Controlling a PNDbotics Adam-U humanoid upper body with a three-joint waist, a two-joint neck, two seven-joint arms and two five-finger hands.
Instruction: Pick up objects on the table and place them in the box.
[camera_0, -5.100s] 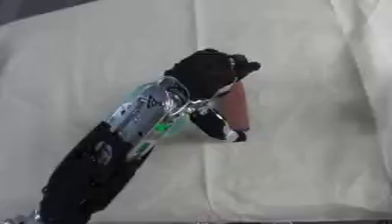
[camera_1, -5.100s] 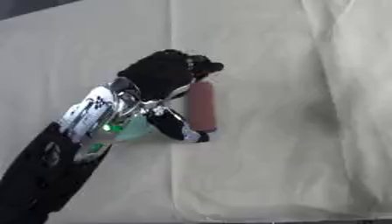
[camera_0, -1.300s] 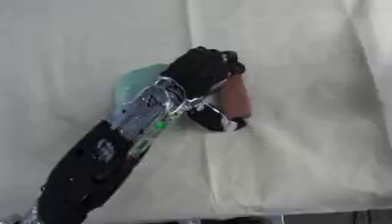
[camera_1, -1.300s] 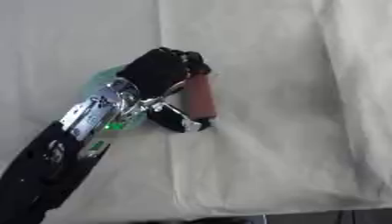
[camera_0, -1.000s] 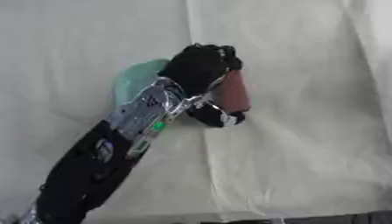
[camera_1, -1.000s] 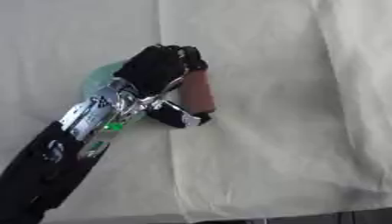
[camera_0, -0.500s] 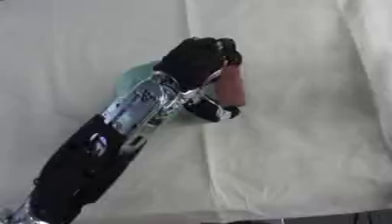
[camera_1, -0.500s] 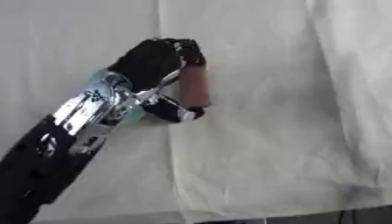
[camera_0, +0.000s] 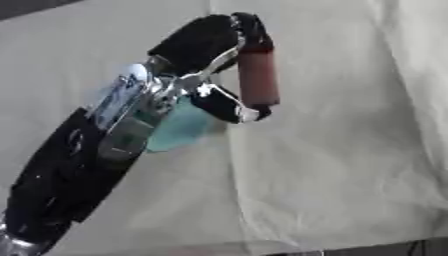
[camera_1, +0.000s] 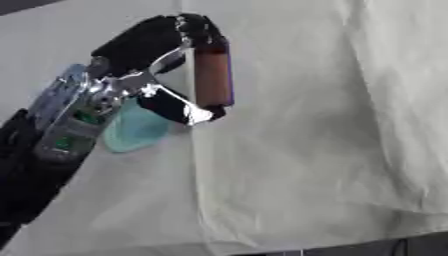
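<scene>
Gripping a reddish-brown cylinder (camera_0: 259, 76) between curled fingers above and thumb below, the left hand (camera_0: 210, 47) holds it upright in the left eye view, clear of the pale cloth (camera_0: 350, 150) that covers the table. A teal box (camera_0: 179, 127) lies on the cloth just behind the forearm, partly hidden by it. The right hand is out of sight.

From the right eye view the same cylinder (camera_1: 213, 76) hangs from the left hand (camera_1: 157, 40) with most of its length exposed; only its top end and lower end appear to be touched (the thumb tip sits right at the bottom edge). The teal box (camera_1: 136, 131) peeks out beside the wrist.

My worry is the hold itself: pinched end to end, the cylinder could pivot or pop sideways if the arm swings quickly toward the box, and it would then roll across the cloth. A second risk is the forearm brushing the teal box on the way and dragging it or the wrinkled cloth along with it.
</scene>
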